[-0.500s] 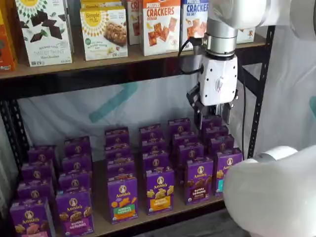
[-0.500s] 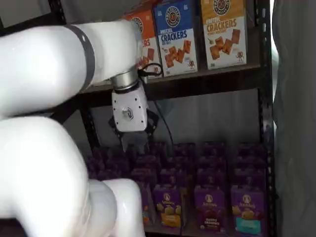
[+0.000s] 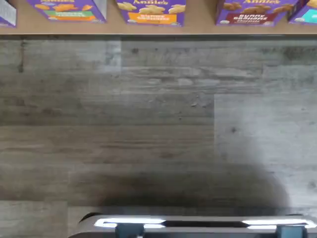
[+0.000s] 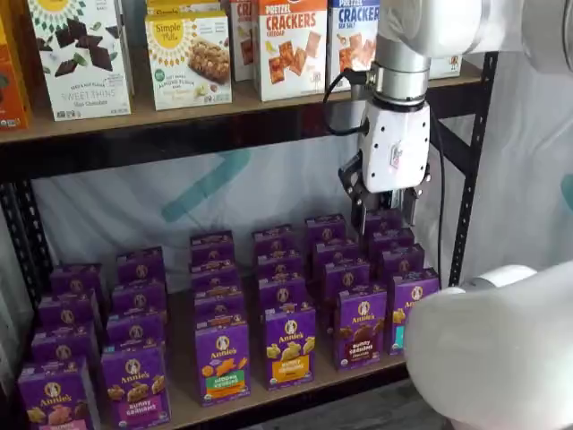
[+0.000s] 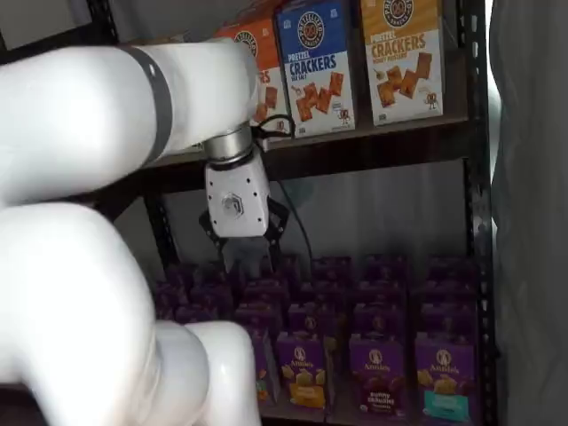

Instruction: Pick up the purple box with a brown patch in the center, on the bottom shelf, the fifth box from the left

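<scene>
The purple box with brown cookies and a maroon band stands in the front row of the bottom shelf, second from the right end. It also shows in a shelf view and in the wrist view. My gripper hangs above the back rows at the right, well above and behind that box. A gap shows between its black fingers, and it holds nothing. It also shows in a shelf view.
Rows of purple Annie's cartons fill the bottom shelf, with orange and yellow ones to the left and a teal one to the right. Cracker boxes stand on the upper board. A black rack post rises to the right. Grey plank floor lies below.
The gripper has shifted only slightly, at the same height. The boxes have not moved.
</scene>
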Robot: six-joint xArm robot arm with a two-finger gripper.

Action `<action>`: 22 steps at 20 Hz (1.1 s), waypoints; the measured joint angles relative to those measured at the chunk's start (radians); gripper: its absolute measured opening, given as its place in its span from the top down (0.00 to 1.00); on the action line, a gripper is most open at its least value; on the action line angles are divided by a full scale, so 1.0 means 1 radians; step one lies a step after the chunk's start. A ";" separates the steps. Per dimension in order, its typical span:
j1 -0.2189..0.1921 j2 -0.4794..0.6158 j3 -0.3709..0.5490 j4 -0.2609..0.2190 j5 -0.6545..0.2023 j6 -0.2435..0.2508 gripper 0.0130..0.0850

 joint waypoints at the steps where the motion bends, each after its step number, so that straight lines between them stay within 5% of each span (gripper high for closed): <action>1: 0.002 0.005 0.006 -0.012 -0.017 0.004 0.00; 22: -0.043 0.279 0.106 -0.024 -0.402 -0.039 0.00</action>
